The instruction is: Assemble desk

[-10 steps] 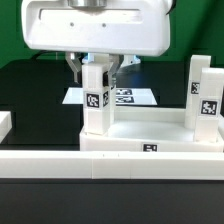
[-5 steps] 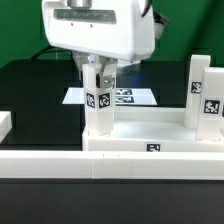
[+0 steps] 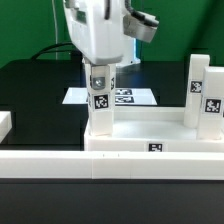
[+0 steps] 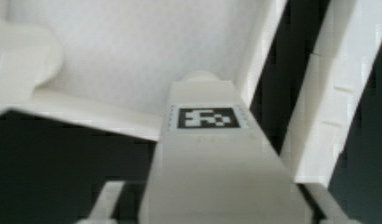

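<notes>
The pincer (image 3: 100, 78) is gripping the top of a white tagged leg (image 3: 99, 105), holding it upright on the desk top (image 3: 150, 143), at about nine o'clock of that top. A second leg (image 3: 205, 95) is standing upright at three o'clock. The marker board (image 3: 128, 97) is lying on the black worktop (image 3: 40, 90) behind, at twelve o'clock. A long white rail (image 3: 110, 165) is lying in front, at six o'clock.

Smooth matt white plastic leg (image 3: 99, 105)
</notes>
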Action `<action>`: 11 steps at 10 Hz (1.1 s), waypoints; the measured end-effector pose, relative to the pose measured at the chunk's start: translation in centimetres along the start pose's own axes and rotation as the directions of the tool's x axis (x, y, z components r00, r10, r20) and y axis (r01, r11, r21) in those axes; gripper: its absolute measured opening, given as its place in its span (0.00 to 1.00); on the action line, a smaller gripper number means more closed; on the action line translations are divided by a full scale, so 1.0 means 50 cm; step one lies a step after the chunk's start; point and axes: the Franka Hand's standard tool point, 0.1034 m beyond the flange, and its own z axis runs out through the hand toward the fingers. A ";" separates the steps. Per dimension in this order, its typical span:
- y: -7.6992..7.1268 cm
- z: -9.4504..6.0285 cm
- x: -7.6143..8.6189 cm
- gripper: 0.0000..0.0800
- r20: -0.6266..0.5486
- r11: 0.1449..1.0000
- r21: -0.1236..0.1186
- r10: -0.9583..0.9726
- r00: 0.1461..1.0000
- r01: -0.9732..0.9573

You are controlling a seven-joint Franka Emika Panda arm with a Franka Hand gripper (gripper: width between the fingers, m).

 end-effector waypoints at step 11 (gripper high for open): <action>0.004 0.003 0.009 0.81 0.026 0.888 -0.001 -0.460 0.888 0.460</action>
